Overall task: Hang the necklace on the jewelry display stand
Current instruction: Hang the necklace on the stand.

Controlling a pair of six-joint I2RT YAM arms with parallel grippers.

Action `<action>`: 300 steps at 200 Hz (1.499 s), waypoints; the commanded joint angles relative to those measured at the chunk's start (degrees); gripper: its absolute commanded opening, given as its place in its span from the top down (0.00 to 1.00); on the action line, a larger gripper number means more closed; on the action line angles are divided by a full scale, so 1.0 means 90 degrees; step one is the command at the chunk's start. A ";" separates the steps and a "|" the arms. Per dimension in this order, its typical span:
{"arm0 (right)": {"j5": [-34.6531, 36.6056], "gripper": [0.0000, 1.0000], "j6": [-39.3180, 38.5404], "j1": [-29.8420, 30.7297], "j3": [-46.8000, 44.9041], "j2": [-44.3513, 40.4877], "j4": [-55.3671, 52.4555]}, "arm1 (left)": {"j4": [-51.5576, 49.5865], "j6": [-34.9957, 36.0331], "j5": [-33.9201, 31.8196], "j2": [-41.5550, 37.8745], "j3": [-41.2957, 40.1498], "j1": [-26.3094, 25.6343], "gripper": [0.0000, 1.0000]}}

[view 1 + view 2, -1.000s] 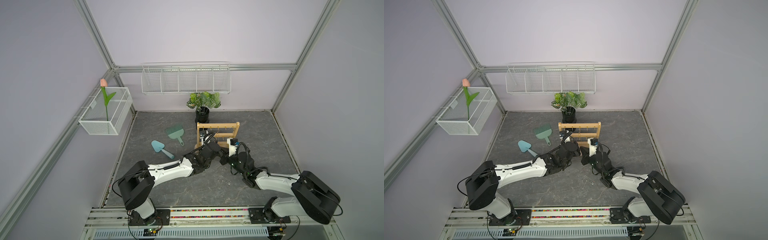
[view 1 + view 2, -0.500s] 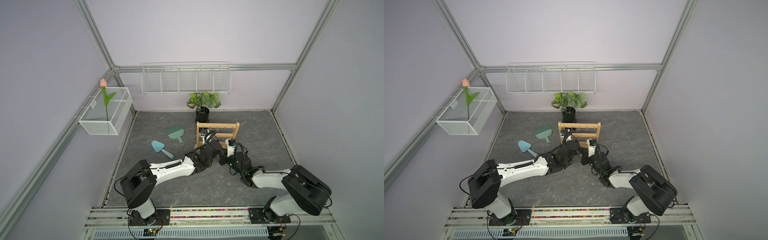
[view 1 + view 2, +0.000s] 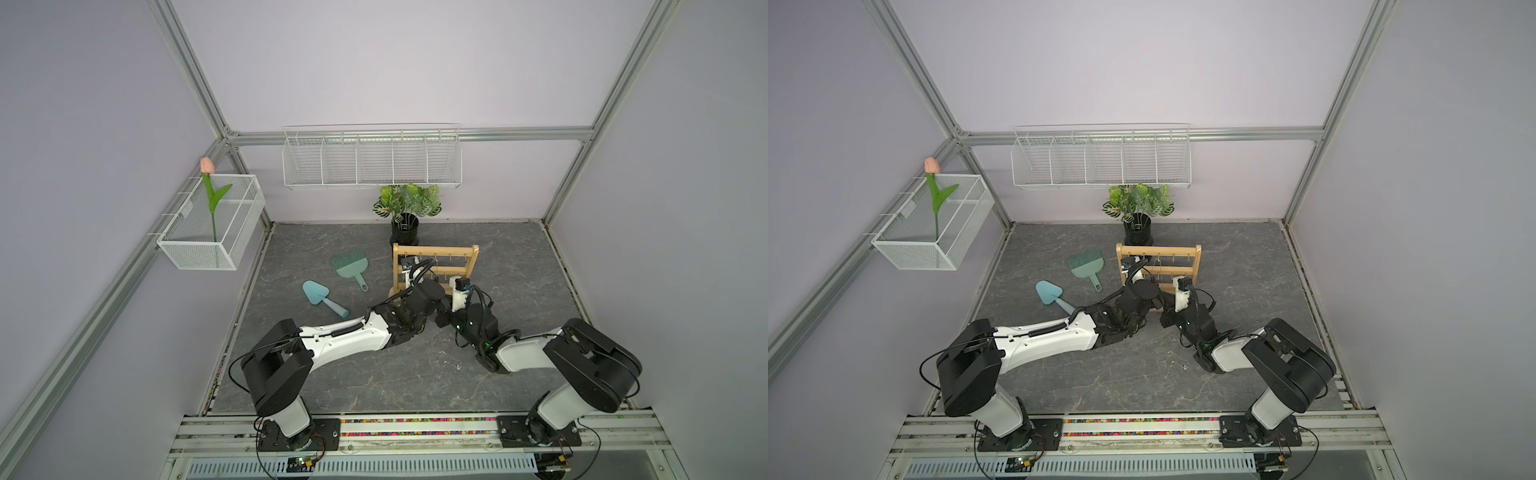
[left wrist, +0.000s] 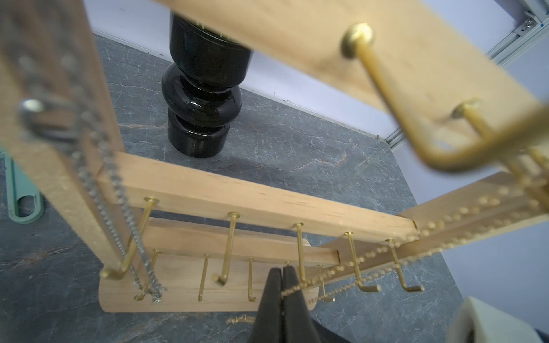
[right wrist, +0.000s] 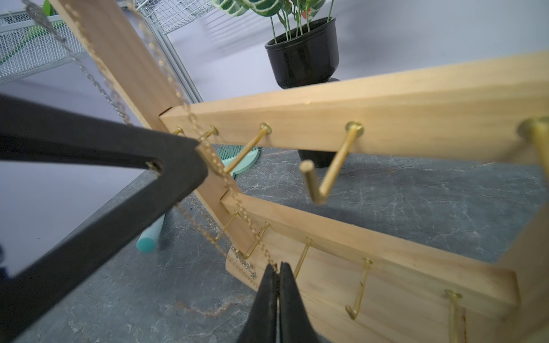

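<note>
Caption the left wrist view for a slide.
Left tool pinching a gold necklace in front of the jewelry display stand hooks.

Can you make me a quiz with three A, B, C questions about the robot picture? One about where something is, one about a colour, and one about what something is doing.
1. Where is the potted plant?
A) on top of the stand
B) behind the jewelry display stand
C) lying on its side at the front

2. What colour is the little shovel?
A) red
B) yellow
C) light blue

3. What is the left end effector doing?
A) shut on the gold necklace
B) wide open
C) holding the shovel

Answers:
1 B: both top views show its pot just behind the stand.
2 C: it looks pale blue in both top views.
3 A: the left wrist view shows the jaws pinched together on the chain.
</note>
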 commanded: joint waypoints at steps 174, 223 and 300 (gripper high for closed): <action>0.0176 0.81 -0.0055 -0.0031 0.0161 0.0214 0.0110 | -0.0366 -0.0153 -0.0338 0.0105 0.0192 -0.0007 0.88; 0.0158 0.77 -0.0016 -0.0029 0.0106 0.0109 0.0054 | -0.0566 -0.0222 -0.0242 -0.0052 0.0221 -0.0032 0.74; 0.0164 0.77 -0.0022 -0.0020 -0.0051 -0.0268 -0.0115 | -0.0706 -0.0251 -0.0339 -0.0237 0.0155 -0.0222 0.58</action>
